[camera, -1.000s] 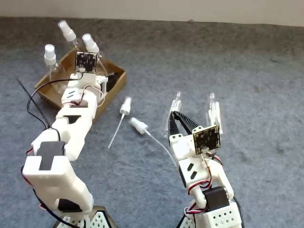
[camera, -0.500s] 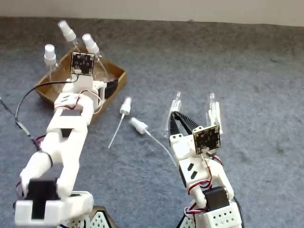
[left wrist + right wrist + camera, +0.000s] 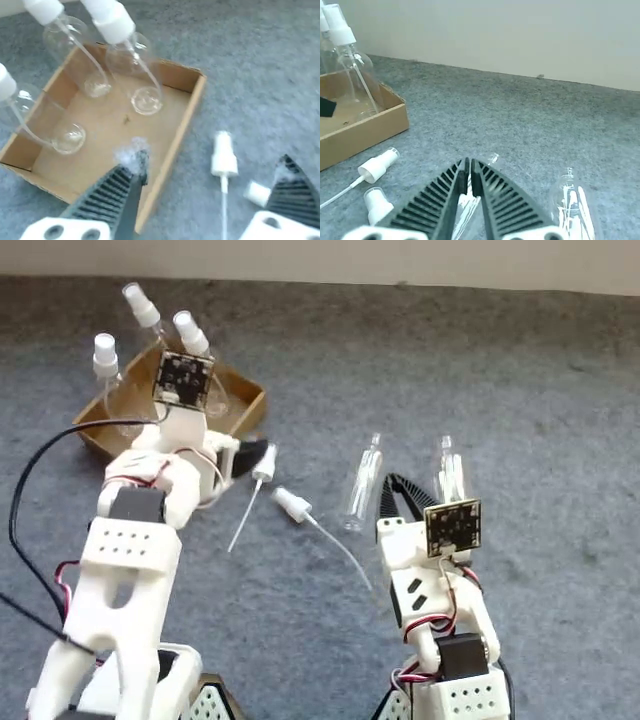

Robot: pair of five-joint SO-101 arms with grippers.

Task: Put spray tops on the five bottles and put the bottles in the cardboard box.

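I am holding my left hand [image 3: 214,165] wide open and gripping nothing. 1 finger is hanging over the cardboard box [image 3: 252,398], the other over the grey tabletop [image 3: 540,390], where 2 loose spray tops [image 3: 265,462] are lying just beside the box. 3 capped bottles [image 3: 188,332] are leaning inside the box. I am holding my right hand [image 3: 469,169] closed and empty, hovering near 2 uncapped bottles [image 3: 362,480] lying on the tabletop.

Cardboard box [image 3: 246,397]: far left on the table [image 3: 520,370], three bottles [image 3: 106,368] inside
Spray tops [image 3: 266,462]: two, right of the box
Bare bottles [image 3: 362,482]: two, further right
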